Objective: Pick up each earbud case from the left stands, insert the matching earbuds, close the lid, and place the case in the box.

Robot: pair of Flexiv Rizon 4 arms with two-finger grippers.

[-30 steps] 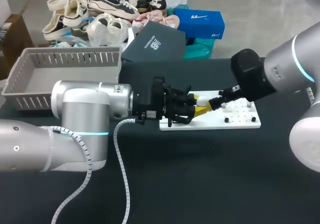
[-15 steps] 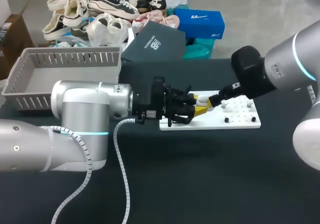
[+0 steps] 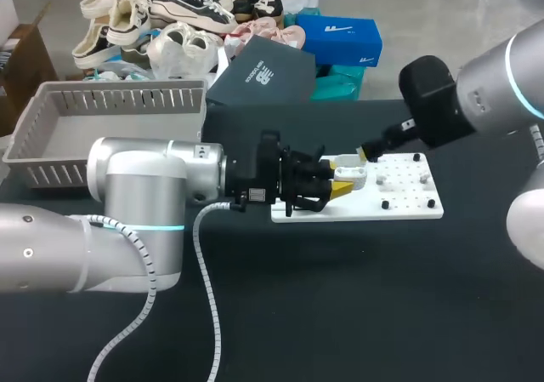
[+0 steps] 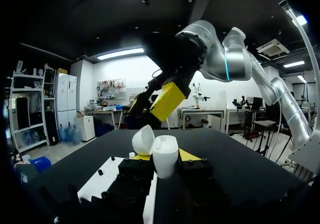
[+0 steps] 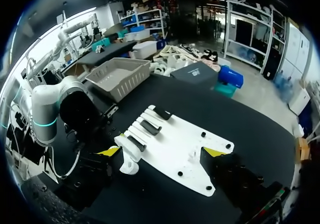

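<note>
The left gripper is clamped on a white earbud case, with one yellow tip against each side of its body. The case stands upright between the fingers with its lid swung open. The same hold shows from above, with the case at the fingertips.

Under this gripper, and running on beyond it, lies a white board that carries small black pegs. Black stands sit on the board next to the held case.

Ahead of the case and above it hangs the right gripper, clear of the lid and not touching it. Its own wrist view shows its fingers spread apart with nothing between them, above the board, with the case just beside one tip.

Farthest off, behind the left arm, a grey slatted basket stands well apart from both grippers.
</note>
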